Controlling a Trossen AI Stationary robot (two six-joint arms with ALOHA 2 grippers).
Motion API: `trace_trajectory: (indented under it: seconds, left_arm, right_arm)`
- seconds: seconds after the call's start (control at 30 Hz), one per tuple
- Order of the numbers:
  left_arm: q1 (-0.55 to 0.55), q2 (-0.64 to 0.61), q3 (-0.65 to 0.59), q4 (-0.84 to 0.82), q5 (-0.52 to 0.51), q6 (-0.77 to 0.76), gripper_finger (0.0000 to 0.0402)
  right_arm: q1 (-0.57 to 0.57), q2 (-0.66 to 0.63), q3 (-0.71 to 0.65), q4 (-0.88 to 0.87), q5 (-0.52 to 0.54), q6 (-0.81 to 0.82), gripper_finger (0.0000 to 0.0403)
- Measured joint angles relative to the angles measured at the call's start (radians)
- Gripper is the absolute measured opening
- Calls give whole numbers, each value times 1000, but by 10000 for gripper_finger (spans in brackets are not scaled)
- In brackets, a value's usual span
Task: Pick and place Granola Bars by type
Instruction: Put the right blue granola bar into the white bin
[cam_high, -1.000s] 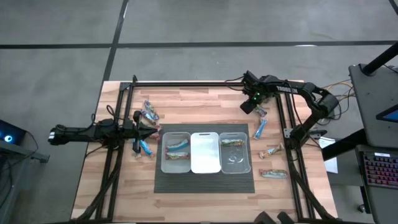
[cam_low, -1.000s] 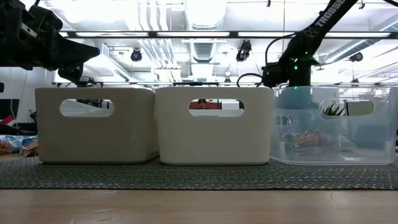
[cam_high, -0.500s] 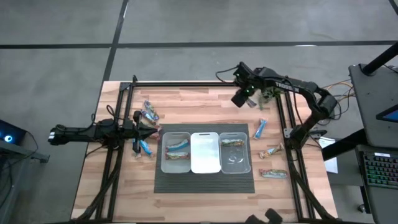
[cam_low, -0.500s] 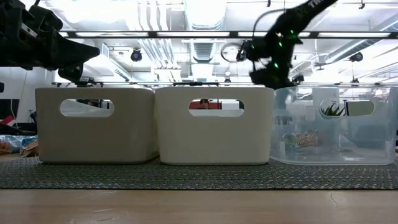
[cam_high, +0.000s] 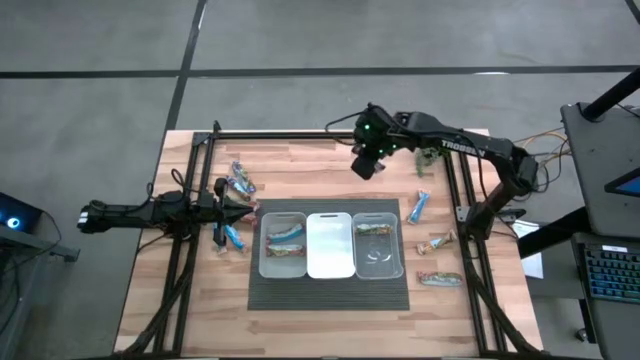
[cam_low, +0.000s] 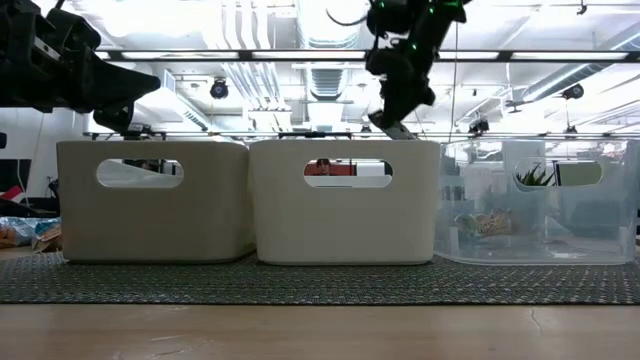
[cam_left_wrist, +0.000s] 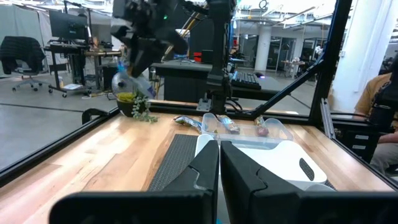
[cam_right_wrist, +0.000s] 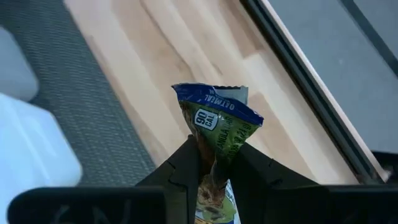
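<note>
The right gripper (cam_high: 364, 166) hangs in the air over the far part of the desk (cam_high: 330, 165), behind the row of three bins, its jaws clamped on a blue-and-green wrapped granola bar (cam_right_wrist: 216, 134) that stands up between them. In the low view that gripper (cam_low: 398, 122) sits above the rim of the middle bin (cam_low: 345, 200). The left gripper (cam_high: 243, 212) waits raised at the left side of the desk just beside the left bin (cam_high: 283, 244), jaws fully closed on nothing. Other granola bars lie around: two in the left bin, one in the right bin (cam_high: 377, 245), some on the desk by the left gripper (cam_high: 239, 182) and three at the right edge (cam_high: 419, 207)
</note>
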Motion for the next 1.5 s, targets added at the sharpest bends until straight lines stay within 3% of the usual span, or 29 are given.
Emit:
trace_trajectory:
  seconds: [0.47,1.07,1.5]
  left_arm:
    - [0,0,0,0,0,0,0]
    - [0,0,0,0,0,0,0]
    - [0,0,0,0,0,0,0]
  right_arm:
    - [135,1,27,1,-15,33,63]
    - [228,3,40,48,-56,39,59]
    - [273,220,375,-129,-54,-8,59]
